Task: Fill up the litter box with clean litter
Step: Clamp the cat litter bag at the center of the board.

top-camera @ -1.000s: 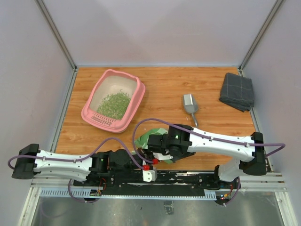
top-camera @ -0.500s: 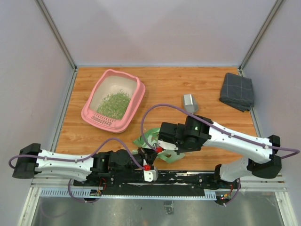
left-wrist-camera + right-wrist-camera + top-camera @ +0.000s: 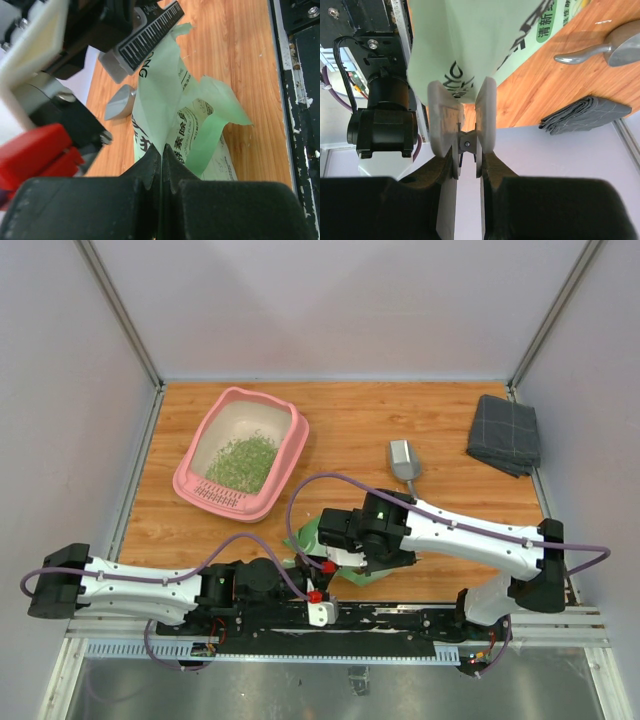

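Your right arm has drawn back from the scoop [image 3: 404, 460], which now shows whole again. You see the right gripper [image 3: 462, 100] holding a grey clip-like tool at the green bag [image 3: 470, 40]. The left gripper [image 3: 162, 155] is pressed together on the same bag. The clean litter [image 3: 243, 462] lies inside the litter box [image 3: 190, 488], well apart from both.

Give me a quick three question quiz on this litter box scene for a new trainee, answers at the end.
1. True or false: the litter box already holds some green litter.
2. Fill in: the metal scoop lies between the litter box and the folded grey ____.
3. What does the left gripper pinch? A the litter box, B the printed green bag, C the scoop.
Key: 1 true; 2 cloth; 3 B.
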### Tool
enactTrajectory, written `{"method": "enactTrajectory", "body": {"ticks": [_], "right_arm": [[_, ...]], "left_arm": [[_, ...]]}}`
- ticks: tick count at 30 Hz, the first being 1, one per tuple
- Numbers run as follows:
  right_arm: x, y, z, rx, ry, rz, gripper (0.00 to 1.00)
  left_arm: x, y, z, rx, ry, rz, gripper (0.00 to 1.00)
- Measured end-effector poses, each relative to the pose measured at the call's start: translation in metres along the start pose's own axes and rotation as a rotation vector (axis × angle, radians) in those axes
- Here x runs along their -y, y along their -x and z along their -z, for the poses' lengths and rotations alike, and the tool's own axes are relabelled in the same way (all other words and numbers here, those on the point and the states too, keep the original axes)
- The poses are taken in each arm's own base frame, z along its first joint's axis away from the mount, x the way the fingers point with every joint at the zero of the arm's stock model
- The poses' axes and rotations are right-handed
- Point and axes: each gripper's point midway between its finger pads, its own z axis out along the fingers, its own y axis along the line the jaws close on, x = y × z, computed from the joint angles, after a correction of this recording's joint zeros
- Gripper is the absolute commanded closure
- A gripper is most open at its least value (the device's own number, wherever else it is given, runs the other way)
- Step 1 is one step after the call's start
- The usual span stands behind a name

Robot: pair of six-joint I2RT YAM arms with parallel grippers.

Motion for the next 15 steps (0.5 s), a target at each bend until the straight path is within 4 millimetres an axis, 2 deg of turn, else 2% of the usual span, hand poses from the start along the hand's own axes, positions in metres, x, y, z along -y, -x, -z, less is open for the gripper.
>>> {"method": "enactTrajectory", "body": {"ticks": [15], "right_arm": [[-0.009, 0.005, -0.013, -0.079, 0.061, -0.018, 0.99]], "left_arm": [[0.008, 0.0, -0.002, -0.003, -0.021, 0.005, 1.0]]}}
